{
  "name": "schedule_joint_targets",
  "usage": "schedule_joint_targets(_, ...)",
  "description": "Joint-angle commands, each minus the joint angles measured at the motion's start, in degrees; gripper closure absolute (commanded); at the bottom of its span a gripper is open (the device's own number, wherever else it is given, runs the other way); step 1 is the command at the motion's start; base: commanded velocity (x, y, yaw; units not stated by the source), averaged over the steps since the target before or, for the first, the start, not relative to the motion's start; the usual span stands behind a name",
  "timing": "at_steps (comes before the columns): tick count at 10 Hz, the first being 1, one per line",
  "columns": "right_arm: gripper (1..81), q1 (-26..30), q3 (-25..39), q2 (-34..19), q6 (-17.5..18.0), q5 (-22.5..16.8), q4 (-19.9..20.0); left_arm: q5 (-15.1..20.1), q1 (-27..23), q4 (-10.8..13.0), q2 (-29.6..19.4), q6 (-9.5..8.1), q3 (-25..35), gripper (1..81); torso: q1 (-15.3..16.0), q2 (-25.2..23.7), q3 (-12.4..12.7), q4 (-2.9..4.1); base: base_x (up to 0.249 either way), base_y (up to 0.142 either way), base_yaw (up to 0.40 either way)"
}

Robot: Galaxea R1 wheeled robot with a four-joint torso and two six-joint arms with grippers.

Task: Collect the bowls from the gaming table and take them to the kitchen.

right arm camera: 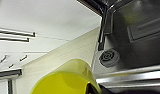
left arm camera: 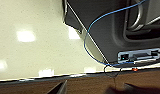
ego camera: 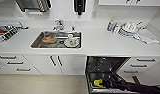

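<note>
— Item one, location?
— The white kitchen countertop [ego camera: 101, 41] ran across the far side, with a steel sink [ego camera: 37, 43] set in it left of centre and a tap [ego camera: 58, 25] behind it. The sink held an orange-tinted bowl [ego camera: 48, 38] and a white cup on a white plate [ego camera: 71, 41].

— Item two, the appliance?
— An open dark dishwasher [ego camera: 106, 65] stood below the countertop, right of the white cabinet doors [ego camera: 56, 64], its door lowered toward the robot.

— Item three, the task's piece?
— One bright yellow-green round plastic bowl [right arm camera: 63, 81] sat at the tip of the right gripper [ego camera: 102, 83], low over the dishwasher's open door. The right arm [ego camera: 138, 87] entered from the near right. The fingers' grip on the bowl could not be told.

— Item four, the other tool?
— Left gripper: state not legible. Its wrist view recorded pale glossy floor [left arm camera: 28, 37] and a blue cable [left arm camera: 96, 22].

— Remaining stock?
— Stacked white dishes [ego camera: 128, 27] and a cloth [ego camera: 147, 36] lay far right on the countertop.
</note>
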Motion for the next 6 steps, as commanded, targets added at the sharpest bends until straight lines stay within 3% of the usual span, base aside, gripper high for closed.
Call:
schedule_joint_targets(1,81.1,12.8,-2.0,-1.4,0.3,-1.3,1.9,2.3,0.4,-0.4,-0.4,-0.10,-0.5,1.0,0.0,0.0,0.0,0.00,0.000,0.000,0.000)
schedule_joint_targets(6,81.1,16.5,0.9,-9.1,0.3,-0.5,6.3,2.3,0.4,-0.4,-0.2,-0.10,-0.5,1.0,0.0,0.0,0.0,0.00,0.000,0.000,0.000)
